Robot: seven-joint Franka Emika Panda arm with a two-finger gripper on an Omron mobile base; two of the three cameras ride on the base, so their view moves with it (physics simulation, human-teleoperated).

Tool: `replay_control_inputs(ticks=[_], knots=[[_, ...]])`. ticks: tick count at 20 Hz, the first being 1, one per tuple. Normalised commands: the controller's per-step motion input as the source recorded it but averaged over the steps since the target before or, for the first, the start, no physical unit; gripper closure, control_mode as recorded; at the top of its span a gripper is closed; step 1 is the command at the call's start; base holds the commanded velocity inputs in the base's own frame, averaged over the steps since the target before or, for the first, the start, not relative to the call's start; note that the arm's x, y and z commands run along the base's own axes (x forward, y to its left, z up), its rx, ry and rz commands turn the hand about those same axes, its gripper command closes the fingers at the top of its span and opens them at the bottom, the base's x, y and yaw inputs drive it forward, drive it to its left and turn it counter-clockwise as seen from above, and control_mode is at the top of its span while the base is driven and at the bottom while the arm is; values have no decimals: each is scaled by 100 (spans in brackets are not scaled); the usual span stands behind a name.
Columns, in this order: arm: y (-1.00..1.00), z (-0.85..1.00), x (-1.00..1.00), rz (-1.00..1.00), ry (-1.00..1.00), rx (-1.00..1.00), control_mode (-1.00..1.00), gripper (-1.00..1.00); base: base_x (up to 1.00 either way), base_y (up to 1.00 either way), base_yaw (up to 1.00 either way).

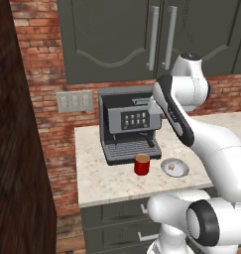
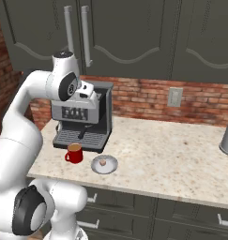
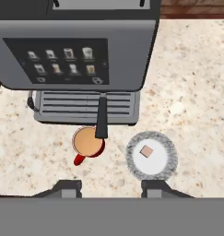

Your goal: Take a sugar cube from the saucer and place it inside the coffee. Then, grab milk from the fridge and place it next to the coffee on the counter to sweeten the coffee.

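Gripper (image 3: pixel 111 186) open, empty, above counter (image 3: pixel 196 92) | sugar cube (image 3: pixel 146 151) on saucer (image 3: pixel 165 169)

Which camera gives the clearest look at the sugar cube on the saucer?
The hand view: it looks straight down on the sugar cube, lying near the middle of the saucer with nothing over it. The right base view shows it as a small tan speck on the dish; in the left base view it is a faint pale bump.
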Motion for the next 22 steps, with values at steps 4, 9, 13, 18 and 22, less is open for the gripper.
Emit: replay_control_inputs(ticks=[4, 9, 13, 18, 22], knots=[[0, -16, -34, 0, 0, 0, -100, -100, 0, 0, 0], [-13, -51, -50, -5, -5, 0, -100, -100, 0, 0, 0], [-26, -53, -16, -10, -2, 0, -100, -100, 0, 0, 0], [-39, -37, 0, -1, 0, 1, -100, -100, 0, 0, 0], [-38, -29, 0, 0, 0, 0, -100, -100, 0, 0, 0]])
